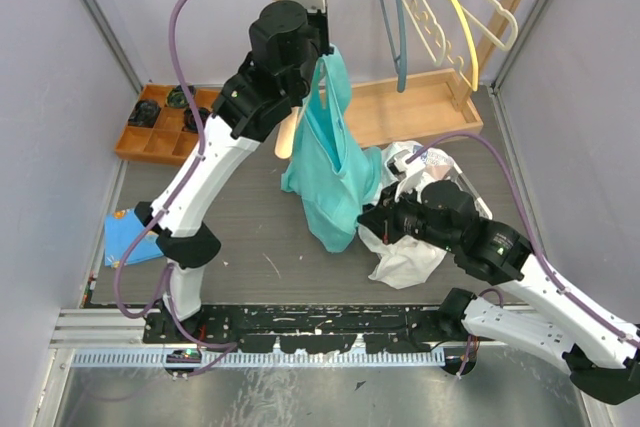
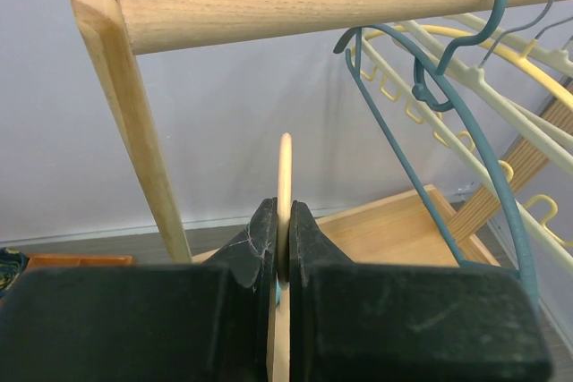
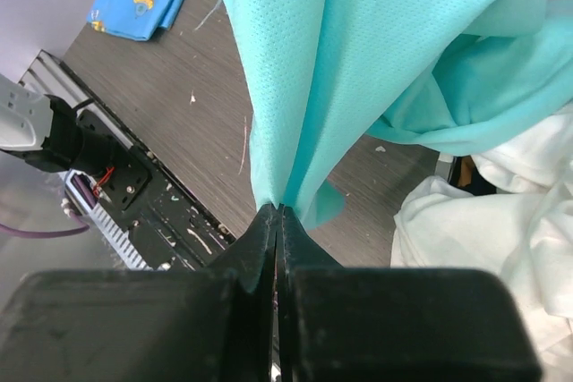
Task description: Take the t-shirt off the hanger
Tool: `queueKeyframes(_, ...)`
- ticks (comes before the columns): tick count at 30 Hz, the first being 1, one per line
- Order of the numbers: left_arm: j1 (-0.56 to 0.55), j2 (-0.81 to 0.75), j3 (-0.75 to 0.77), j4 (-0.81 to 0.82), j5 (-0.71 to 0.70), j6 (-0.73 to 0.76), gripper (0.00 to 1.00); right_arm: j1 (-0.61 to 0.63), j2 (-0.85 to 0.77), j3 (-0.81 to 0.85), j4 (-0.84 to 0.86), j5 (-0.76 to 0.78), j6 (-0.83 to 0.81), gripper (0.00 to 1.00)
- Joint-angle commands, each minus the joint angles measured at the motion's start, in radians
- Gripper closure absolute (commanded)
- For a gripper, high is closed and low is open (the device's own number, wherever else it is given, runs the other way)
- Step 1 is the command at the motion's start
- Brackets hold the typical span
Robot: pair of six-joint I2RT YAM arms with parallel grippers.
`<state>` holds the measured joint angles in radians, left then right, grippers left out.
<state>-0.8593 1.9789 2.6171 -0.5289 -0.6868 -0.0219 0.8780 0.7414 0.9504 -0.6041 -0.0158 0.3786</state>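
Note:
A teal t-shirt (image 1: pixel 330 162) hangs from a pale wooden hanger (image 2: pixel 285 176) that my left gripper (image 1: pixel 312 47) holds up near the rack. The left gripper (image 2: pixel 284 239) is shut on the hanger's arm, edge-on between its fingers. Part of the hanger's wood shows beside the shirt (image 1: pixel 287 137). My right gripper (image 1: pixel 365 222) is shut on the shirt's lower hem (image 3: pixel 295 176), pinched at the fingertips (image 3: pixel 278 214) well above the table.
A wooden rack rail (image 2: pixel 304 2) carries blue (image 1: pixel 390 27), cream and yellow (image 1: pixel 455 7) empty hangers. A white garment (image 1: pixel 410 247) lies under the right arm. An orange tray (image 1: pixel 160 122) sits far left, a blue cloth (image 1: pixel 130 232) near left.

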Motion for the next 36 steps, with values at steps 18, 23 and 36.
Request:
queueKeyframes(18, -0.199, -0.341, -0.464, 0.309, -0.129, 0.060, 1.00, 0.009, 0.065, 0.257, 0.151, 0.226, 0.010, 0.84)
queueKeyframes(23, -0.224, -0.338, -0.524, 0.408, -0.200, 0.097, 1.00, 0.009, 0.097, 0.328, 0.187, 0.276, 0.005, 0.70)
queueKeyframes(36, -0.224, -0.221, -0.567, 0.726, -0.282, 0.191, 1.00, 0.009, 0.112, 0.436, 0.215, 0.192, 0.089, 0.66)
